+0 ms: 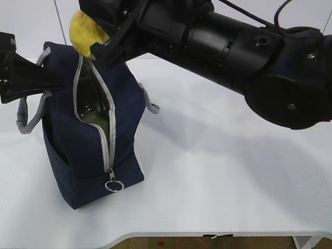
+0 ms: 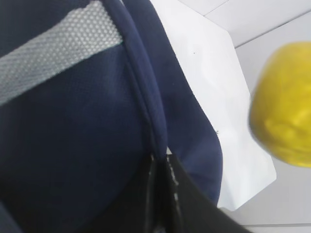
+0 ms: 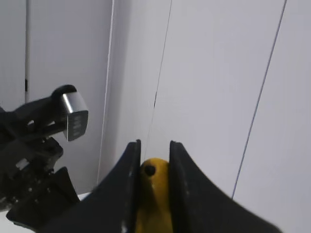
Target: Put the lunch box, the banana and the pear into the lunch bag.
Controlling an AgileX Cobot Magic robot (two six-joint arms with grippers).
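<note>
1. Exterior view: the lunch bag [image 1: 88,140] stands upright on the white table [image 1: 223,171], a tall navy fabric thing with grey strap handles and a grey zipper running down its front, ring pull hanging near the bottom. The zipper is undone, so the slit gapes at the top, and something pale and shiny shows inside, can't tell what.
2. The banana [image 1: 87,32] is plain yellow, hanging right above the bag's open top. The right gripper [image 1: 98,44] is clamped on it.
3. In the right wrist view the banana's dark stem end [image 3: 149,170] faces the camera, wedged between the two black fingers [image 3: 182,179].
4. The left gripper [image 2: 163,194] is pinched shut on the bag's top edge, on the left side.
</note>
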